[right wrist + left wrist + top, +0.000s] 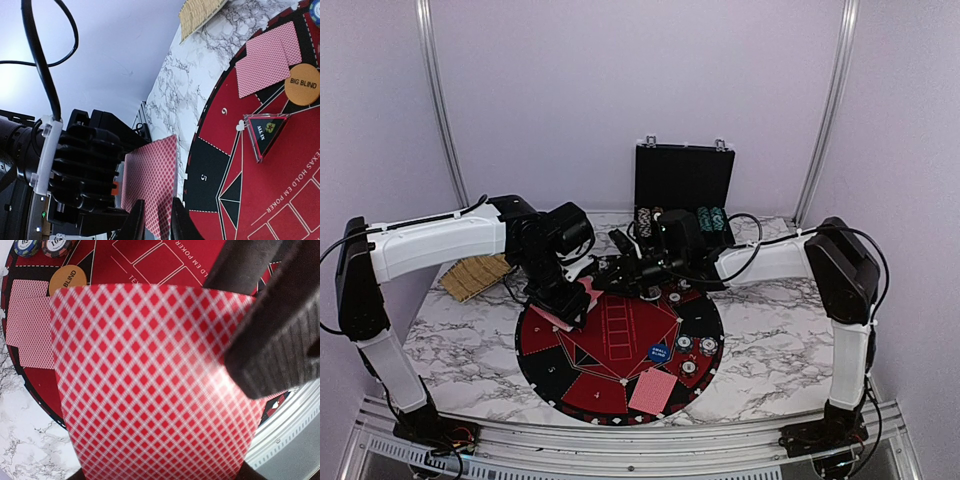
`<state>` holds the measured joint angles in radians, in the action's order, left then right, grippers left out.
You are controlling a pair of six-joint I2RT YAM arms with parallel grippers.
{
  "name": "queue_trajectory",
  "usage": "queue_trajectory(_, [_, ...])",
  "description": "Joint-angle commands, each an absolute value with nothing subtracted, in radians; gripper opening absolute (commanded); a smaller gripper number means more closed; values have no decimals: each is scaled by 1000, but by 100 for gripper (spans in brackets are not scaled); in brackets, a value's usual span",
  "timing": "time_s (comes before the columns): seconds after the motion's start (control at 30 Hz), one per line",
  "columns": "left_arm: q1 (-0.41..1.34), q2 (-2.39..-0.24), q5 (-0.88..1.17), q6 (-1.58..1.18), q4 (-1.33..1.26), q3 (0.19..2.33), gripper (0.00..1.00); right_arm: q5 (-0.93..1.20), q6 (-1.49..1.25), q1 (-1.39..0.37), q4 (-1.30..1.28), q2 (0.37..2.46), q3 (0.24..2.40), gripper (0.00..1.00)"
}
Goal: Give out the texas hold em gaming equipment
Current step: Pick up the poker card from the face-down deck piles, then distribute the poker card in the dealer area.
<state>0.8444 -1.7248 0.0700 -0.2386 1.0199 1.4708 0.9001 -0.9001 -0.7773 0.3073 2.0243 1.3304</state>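
Note:
My left gripper [567, 302] is shut on a stack of red-backed playing cards [150, 380], held upright over the mat's left edge; the cards fill the left wrist view. My right gripper [159, 222] reaches across from the right. Its two fingers [181, 220] straddle the top edge of those cards [150, 180], with a narrow gap still showing between them. On the round black-and-red mat [620, 330] lie dealt cards [653, 390], a blue disc [659, 352], striped chips [697, 347], an orange BIG BLIND disc [303, 91] and a clear triangular ALL IN marker [265, 132].
The black hinged case [685, 180] stands open at the back with rows of chips in it. A woven mat [475, 275] lies at the table's left under the left arm. More dealt cards [267, 62] lie beside the orange disc.

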Motion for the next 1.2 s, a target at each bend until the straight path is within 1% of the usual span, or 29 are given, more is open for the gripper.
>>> queue_trajectory(0.0, [845,-1720,63,-233,1026,1488,41,915,-910,-767,338,2003,1331,15])
queue_trajectory(0.1, [846,-1719,64,-232,1026,1488,41,920,-921,-762,352,2004,1328,10])
queue_trajectory(0.23, [845,-1718,63,-232,1026,1486,41,929,-940,-756,373,2005,1325,0])
queue_trajectory(0.8, [844,-1713,51,-232,1023,1480,41,947,-1042,-681,503,1949,1245,0])
queue_trajectory(1.07, [839,-1707,50,-234,1019,1468,41,935,-1024,-607,496,1919,1205,0])
queue_trajectory(1.17, [836,-1703,49,-234,1020,1468,41,907,-971,-574,438,1931,1214,0])
